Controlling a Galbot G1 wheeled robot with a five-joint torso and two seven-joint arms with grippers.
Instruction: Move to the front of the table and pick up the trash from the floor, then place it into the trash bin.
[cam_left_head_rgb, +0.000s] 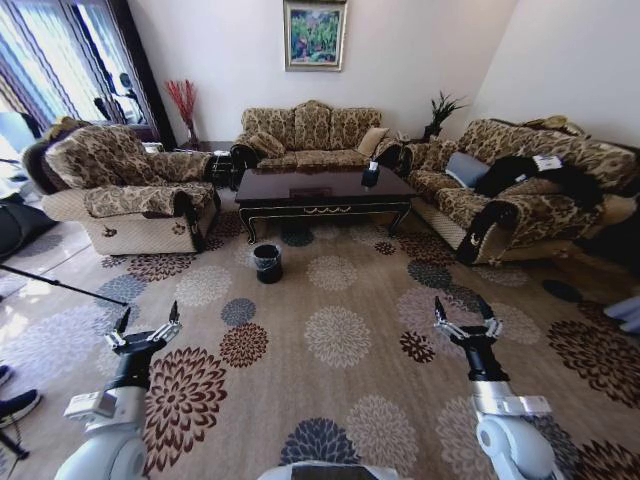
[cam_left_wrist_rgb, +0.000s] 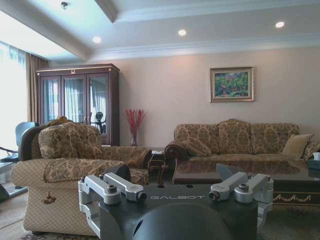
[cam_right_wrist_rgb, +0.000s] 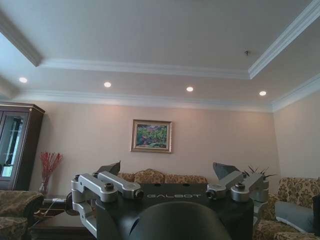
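The dark brown table (cam_left_head_rgb: 320, 190) stands across the room in the head view, between the sofas. The small black trash bin (cam_left_head_rgb: 267, 263), lined with a bag, sits on the carpet in front of the table's left corner. I cannot pick out the trash on the patterned carpet from here. My left gripper (cam_left_head_rgb: 146, 322) and right gripper (cam_left_head_rgb: 467, 315) are held up in front of me, both open and empty, well short of the bin. The left wrist view shows the left gripper (cam_left_wrist_rgb: 175, 172) with the table (cam_left_wrist_rgb: 200, 170) beyond it. In the right wrist view the right gripper (cam_right_wrist_rgb: 169, 169) points at the far wall.
An armchair (cam_left_head_rgb: 130, 190) stands left of the table, a sofa (cam_left_head_rgb: 310, 135) behind it and another sofa (cam_left_head_rgb: 520, 190) to the right. A wide stretch of flowered carpet (cam_left_head_rgb: 335, 335) lies between me and the table. A thin dark pole (cam_left_head_rgb: 60, 285) and a shoe (cam_left_head_rgb: 15, 405) are at the left edge.
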